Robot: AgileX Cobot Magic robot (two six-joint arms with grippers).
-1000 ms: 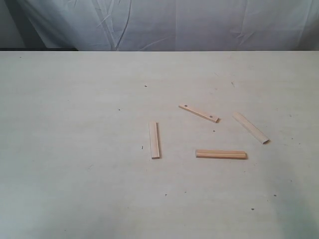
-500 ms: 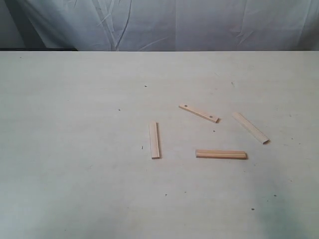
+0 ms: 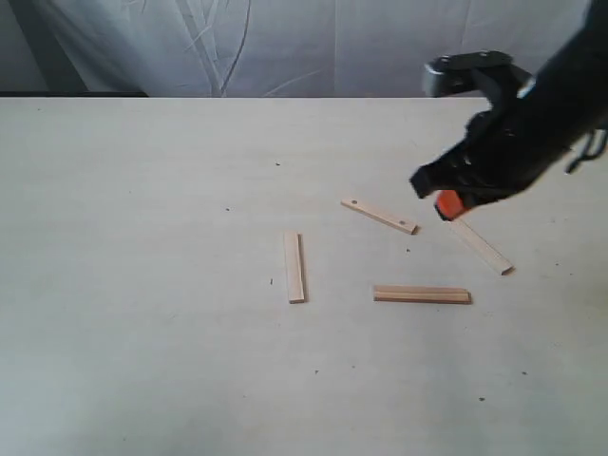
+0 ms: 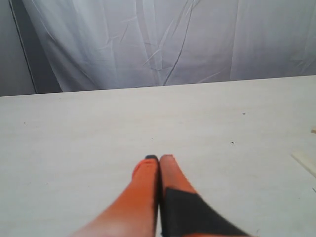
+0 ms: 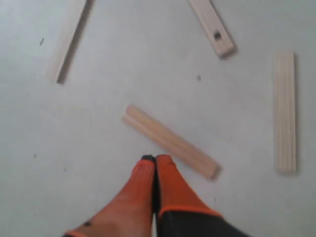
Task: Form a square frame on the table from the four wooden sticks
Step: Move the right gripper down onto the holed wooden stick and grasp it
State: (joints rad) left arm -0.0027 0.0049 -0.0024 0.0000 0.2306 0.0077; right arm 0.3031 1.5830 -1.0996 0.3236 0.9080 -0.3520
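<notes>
Right gripper (image 3: 446, 203), orange fingertips (image 5: 168, 182) pressed together and holding nothing, moves through the air, well above the rightmost wooden stick (image 3: 480, 244) and the pale table (image 3: 142, 285). Left gripper (image 4: 159, 159) is likewise pinched closed and empty. The holed stick (image 3: 380, 216), the front stick (image 3: 421, 294) and the left stick (image 3: 294, 267) lie scattered, none touching, not yet a square
</notes>
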